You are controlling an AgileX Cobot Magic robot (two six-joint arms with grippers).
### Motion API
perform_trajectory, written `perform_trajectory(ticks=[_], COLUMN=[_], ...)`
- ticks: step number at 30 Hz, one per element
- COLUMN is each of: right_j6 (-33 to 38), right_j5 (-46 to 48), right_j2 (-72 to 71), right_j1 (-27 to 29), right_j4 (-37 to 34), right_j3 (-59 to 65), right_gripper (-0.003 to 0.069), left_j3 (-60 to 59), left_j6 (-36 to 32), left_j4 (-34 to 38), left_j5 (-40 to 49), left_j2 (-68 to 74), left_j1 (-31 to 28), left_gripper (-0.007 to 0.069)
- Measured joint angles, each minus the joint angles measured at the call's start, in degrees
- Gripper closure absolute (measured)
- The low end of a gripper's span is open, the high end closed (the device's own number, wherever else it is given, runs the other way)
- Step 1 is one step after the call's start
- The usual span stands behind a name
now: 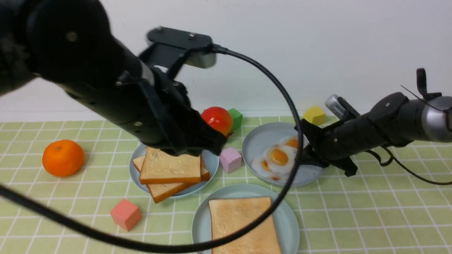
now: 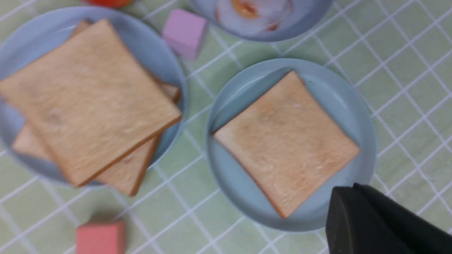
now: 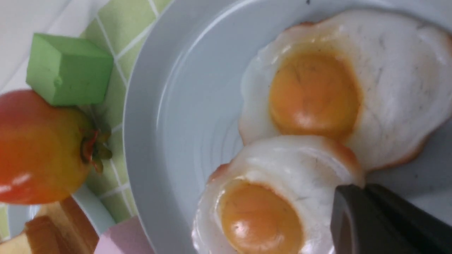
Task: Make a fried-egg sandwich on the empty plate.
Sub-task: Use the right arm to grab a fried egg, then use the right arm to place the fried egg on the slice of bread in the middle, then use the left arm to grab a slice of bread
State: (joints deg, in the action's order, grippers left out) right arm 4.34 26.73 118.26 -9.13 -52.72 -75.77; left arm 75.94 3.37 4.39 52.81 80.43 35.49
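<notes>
1. Done so far: one slice (image 1: pixel 242 225) lies flat on the plate (image 1: pixel 289 225), at the near centre. It is the base of the sandwich, and nothing is on it yet.
2. Left to do, as I judge it: put an egg on that slice, then cap it with a second slice from the stack (image 1: pixel 169 167) at the left.
3. The egg step looks to be the one in hand. Three eggs (image 1: pixel 279 157) overlap on the egg plate (image 1: pixel 257 141), just beyond the plate and to its right. All seem to rest there.
4. The right gripper (image 1: pixel 308 155) is low at the right side of the eggs. The right wrist view shows one finger (image 3: pixel 370 222) at the white rim of the middle egg. The other finger is right beside it: the jaws are together and seem clamped on the egg.
5. The left gripper (image 1: pixel 212 143) hangs high near the single slice's plate with its jaws together. Nothing shows between them.
6. The slice is square, so it has no real long axis. It lies broad face up, with its far edge running left to right and turned only slightly.
7. The eggs lie yolks up. The group's long axis runs from near-left to far-right.
</notes>
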Motion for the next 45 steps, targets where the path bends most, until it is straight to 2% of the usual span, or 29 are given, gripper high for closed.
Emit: perform_trajectory(ticks=[3,11,20,24,30,34,36,37,42,45], right_j6=[0.9,2.0,2.6,3.1,3.3,6.9,7.9,8.6,9.1,7.6], right_j5=[1.7,8.9,9.7,8.7,9.0,14.0,15.8,17.4,19.0,19.9], right_j2=[-3.7,-12.6,-14.6,-14.6,-14.2,-14.5,-14.9,-16.4,-23.5,-31.7], right_j1=[0.0,-1.3,-11.5,-13.4,-13.7,-13.3,-12.9,-12.0,-8.9,-7.9], right_j4=[1.0,5.9,8.7,9.6,10.3,10.7,11.1,12.2,17.3,24.0], right_j3=[0.1,0.7,9.4,10.1,10.2,9.2,8.7,7.7,5.8,5.3], right_gripper=[0.0641,0.0641,0.0642,0.0637,0.0527,0.0383,0.0353,0.031,0.0274,0.0274], left_j3=[-3.7,-16.0,-21.5,-21.6,-21.6,-21.6,-21.6,-21.6,-21.2,-18.0], left_j6=[4.5,12.0,14.1,14.9,15.1,15.3,15.8,16.9,17.7,16.5], left_j4=[-3.5,-5.8,-5.9,-5.9,-5.9,-6.1,-6.2,-6.3,-6.2,-1.3], left_j5=[0.6,-0.8,-9.9,-11.1,-14.6,-16.9,-17.5,-18.3,-19.4,-18.3], left_j2=[-4.8,-13.8,-13.1,-11.7,-8.4,-5.4,-4.2,-2.9,0.4,3.4], left_j1=[0.0,0.0,0.0,0.0,0.0,0.0,0.0,0.0,-1.5,-9.1], left_gripper=[0.0638,0.0638,0.0636,0.0629,0.0598,0.0578,0.0573,0.0571,0.0571,0.0606])
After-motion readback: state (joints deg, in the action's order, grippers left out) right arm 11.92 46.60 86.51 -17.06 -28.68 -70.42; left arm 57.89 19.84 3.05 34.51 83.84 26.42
